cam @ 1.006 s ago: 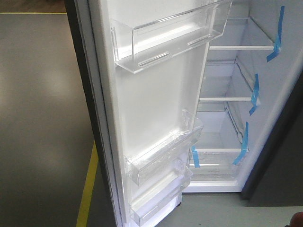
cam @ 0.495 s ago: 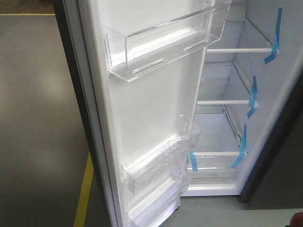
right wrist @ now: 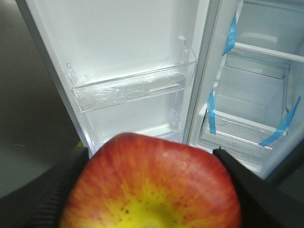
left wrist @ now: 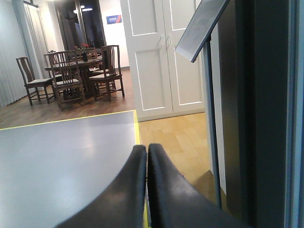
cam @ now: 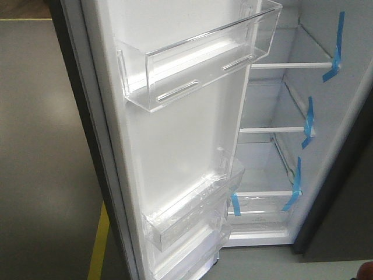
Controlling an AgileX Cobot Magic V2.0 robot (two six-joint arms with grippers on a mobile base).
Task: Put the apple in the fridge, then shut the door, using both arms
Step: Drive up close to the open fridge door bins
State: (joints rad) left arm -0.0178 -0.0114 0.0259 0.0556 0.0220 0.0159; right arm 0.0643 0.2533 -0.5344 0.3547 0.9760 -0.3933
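The door (cam: 175, 134) has drifted toward 9 o'clock, baring the fridge (cam: 265, 99) at 1 o'clock for the apple (right wrist: 152, 175) clamped in my right end effector (right wrist: 151, 194); my left end effector (left wrist: 146, 185) is pressed together.

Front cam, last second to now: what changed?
The door slid left in frame, further than the fridge shelves and their blue tape. It appears to have swung wider open, though the view itself may also have shifted slightly. Nothing was visibly taken or released. The apple stays at the bottom right corner, and the door bins look unchanged.
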